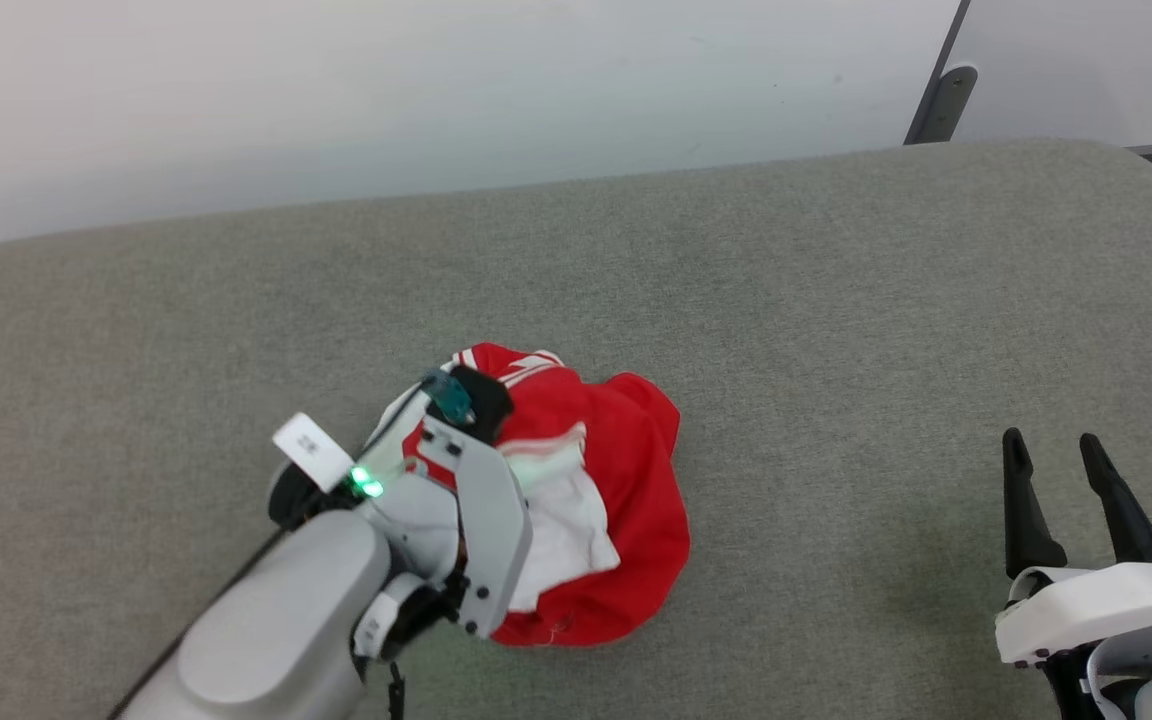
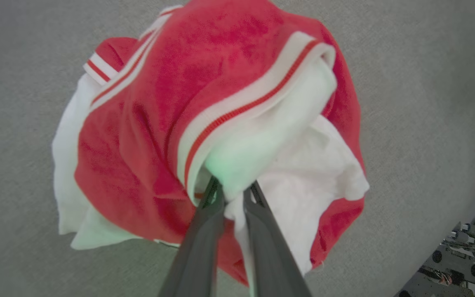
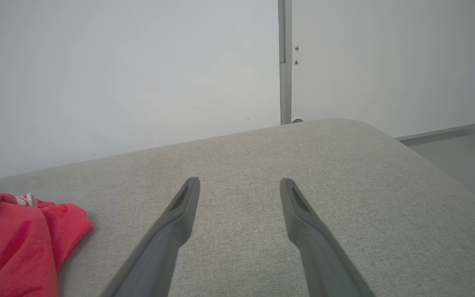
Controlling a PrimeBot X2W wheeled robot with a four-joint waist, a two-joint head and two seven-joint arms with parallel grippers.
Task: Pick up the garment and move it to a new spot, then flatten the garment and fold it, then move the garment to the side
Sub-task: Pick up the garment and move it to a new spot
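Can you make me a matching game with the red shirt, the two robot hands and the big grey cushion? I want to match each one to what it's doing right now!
Things:
1. red shirt
2. left gripper
3. right gripper
4. grey cushion

What it's doing:
A. wide open, holding nothing
B. lying underneath everything else
C. bunched up in a heap
D. pinched shut on a white fold of cloth

Right pairs: 1-C, 2-D, 3-A, 4-B.
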